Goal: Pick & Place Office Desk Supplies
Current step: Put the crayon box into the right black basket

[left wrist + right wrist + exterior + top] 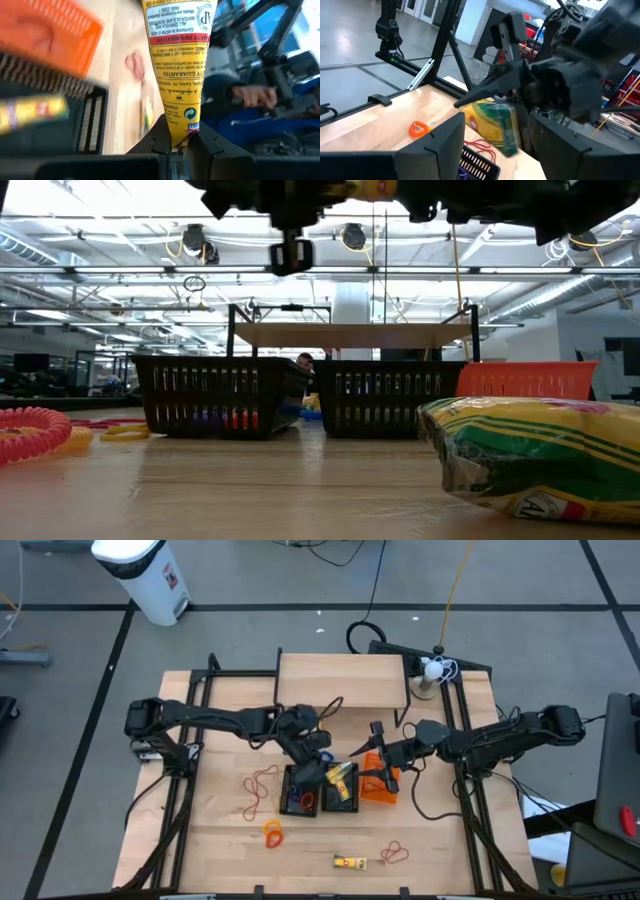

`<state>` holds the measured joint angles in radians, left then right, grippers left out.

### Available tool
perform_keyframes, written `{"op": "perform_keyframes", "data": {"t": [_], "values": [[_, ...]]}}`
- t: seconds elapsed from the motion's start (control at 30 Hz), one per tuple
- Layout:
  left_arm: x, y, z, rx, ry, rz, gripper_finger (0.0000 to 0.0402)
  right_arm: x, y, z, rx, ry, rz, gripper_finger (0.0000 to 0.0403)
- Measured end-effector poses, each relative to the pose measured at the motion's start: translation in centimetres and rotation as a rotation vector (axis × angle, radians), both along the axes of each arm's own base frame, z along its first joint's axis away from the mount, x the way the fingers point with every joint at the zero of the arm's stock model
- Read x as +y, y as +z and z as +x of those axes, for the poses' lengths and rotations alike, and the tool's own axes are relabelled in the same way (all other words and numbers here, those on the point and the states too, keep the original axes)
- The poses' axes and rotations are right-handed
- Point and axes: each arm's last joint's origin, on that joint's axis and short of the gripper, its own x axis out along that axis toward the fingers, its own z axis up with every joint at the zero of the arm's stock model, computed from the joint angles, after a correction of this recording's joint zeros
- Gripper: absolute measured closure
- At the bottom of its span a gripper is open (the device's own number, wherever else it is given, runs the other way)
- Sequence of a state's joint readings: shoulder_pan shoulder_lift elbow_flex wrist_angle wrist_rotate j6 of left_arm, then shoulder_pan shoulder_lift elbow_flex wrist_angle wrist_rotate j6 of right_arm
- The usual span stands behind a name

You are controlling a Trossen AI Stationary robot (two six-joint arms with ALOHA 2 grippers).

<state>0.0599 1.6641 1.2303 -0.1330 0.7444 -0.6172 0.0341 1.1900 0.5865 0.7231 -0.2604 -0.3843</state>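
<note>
My left gripper (pixel 328 766) is shut on a yellow crayon pack (pixel 179 65) and holds it over the two black baskets (pixel 318 796) at the table's middle. Another yellow pack (pixel 30 113) lies in a black basket below. My right gripper (pixel 372 752) stands open just to the right of the held pack, above the orange basket (pixel 380 788), with nothing between its fingers (pixel 440 145). A third yellow pack (pixel 350 861) lies flat on the table near the front edge. Red rubber bands (pixel 261 786) lie left of the baskets. My left gripper pinches one short end of the crayon pack (pixel 178 136) between its two fingers. The fingers come from the table's left, slanting a little downward, in line with the pack's length. The pack sticks out ahead of the fingers, lifted clear of the baskets and the table.
An orange coil (pixel 273 833) and a red rubber band (pixel 395 853) lie on the wood near the front. A raised wooden shelf (pixel 342 680) stands at the back. In the left wrist view a person's hand (pixel 252 95) shows beyond the table.
</note>
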Motion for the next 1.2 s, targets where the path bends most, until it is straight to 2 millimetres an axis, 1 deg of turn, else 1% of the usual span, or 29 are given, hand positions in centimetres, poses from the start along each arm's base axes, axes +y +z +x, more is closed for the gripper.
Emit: {"op": "perform_keyframes", "data": {"t": [0.4,0.5,0.63,0.83,0.93,1.03,1.2], "values": [[0.4,0.2,0.2,-0.023,0.006,-0.019,0.0371,0.0,0.0,0.0,0.005,0.004,0.005,0.0191],[0.4,0.3,0.3,-0.037,0.007,-0.019,0.0371,0.0,-0.2,0.2,0.007,0.005,0.005,0.0200],[0.4,0.3,0.3,-0.038,0.007,-0.018,0.0371,0.1,-0.4,1.3,0.032,0.006,0.004,0.0236],[0.2,-0.1,0.1,0.001,-0.018,-0.034,0.0371,0.5,-1.3,3.7,0.063,0.066,0.000,0.0320],[0.1,-0.2,0.0,0.008,-0.025,-0.021,0.0371,0.9,-1.0,3.7,0.056,0.082,-0.002,0.0351],[0.1,-0.1,0.0,0.001,-0.018,-0.004,0.0371,1.0,-0.5,3.3,0.057,0.080,0.009,0.0366],[0.2,0.0,0.0,-0.008,-0.009,0.003,0.0371,1.0,0.1,2.7,0.077,0.052,0.024,0.0367]]}}
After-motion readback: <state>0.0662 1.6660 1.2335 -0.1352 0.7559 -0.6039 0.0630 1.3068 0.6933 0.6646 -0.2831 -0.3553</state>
